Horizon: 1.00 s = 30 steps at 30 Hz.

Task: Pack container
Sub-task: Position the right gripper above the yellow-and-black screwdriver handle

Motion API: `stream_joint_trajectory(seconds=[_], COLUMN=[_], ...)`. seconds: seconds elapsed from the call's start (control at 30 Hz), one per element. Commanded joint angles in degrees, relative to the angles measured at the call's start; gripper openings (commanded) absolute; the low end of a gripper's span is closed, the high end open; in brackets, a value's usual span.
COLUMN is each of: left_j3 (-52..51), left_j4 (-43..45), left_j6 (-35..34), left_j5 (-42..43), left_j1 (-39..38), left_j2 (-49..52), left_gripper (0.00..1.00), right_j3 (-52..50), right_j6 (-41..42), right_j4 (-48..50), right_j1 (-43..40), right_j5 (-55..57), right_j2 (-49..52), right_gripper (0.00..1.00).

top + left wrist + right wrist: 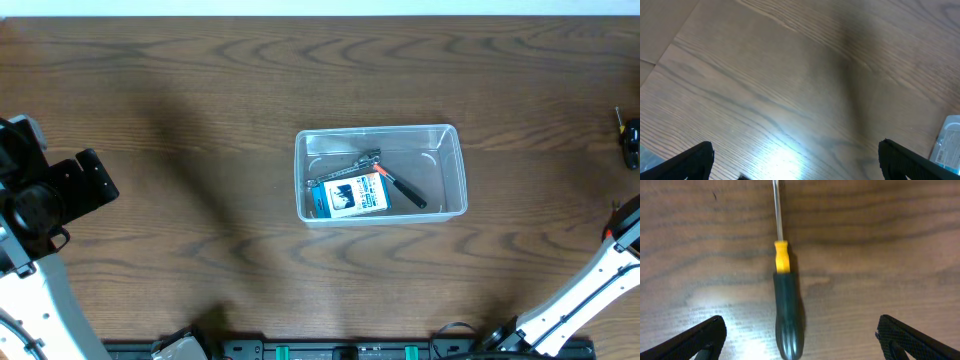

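The clear plastic container (447, 140) stands at the middle of the table. In it lie a slim tool with a red and black handle (405, 190), a metal tool (345, 170) and a small blue-and-white box (355, 195). A screwdriver (787, 315) with a dark handle, yellow collar and metal shaft lies on the table at the far right edge (630, 145). My right gripper (801, 325) is open, with the handle's end between its fingers and untouched. My left gripper (796, 150) is open and empty over bare wood at the far left (85, 185). A container corner (949, 140) shows in the left wrist view.
The wooden table (200, 100) fills all views. The right arm (600, 280) reaches in from the lower right. Dark equipment (340, 350) lines the table's front edge.
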Motion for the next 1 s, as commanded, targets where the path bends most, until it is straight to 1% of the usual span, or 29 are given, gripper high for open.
stream_joint_trajectory(seconds=[0.0, 0.63, 0.73, 0.97], left_j3=[0.63, 0.63, 0.63, 0.63], left_j4=[0.0, 0.0, 0.0, 0.0], left_j6=[-0.72, -0.72, -0.72, -0.7], left_j5=[0.42, 0.42, 0.42, 0.42], left_j1=[0.28, 0.28, 0.28, 0.28], left_j2=[0.13, 0.13, 0.13, 0.13], left_gripper=[0.98, 0.98, 0.98, 0.98], right_j3=[0.96, 0.92, 0.9, 0.9], right_j6=[-0.24, -0.2, 1.22, 1.51], right_j4=[0.81, 3.52, 3.5, 3.52], right_j1=[0.98, 1.75, 1.75, 1.79], right_j5=[-3.45, -5.88, -7.19, -7.13], right_j2=[1.88, 3.65, 4.13, 5.07], right_gripper=[0.99, 0.99, 0.99, 0.99])
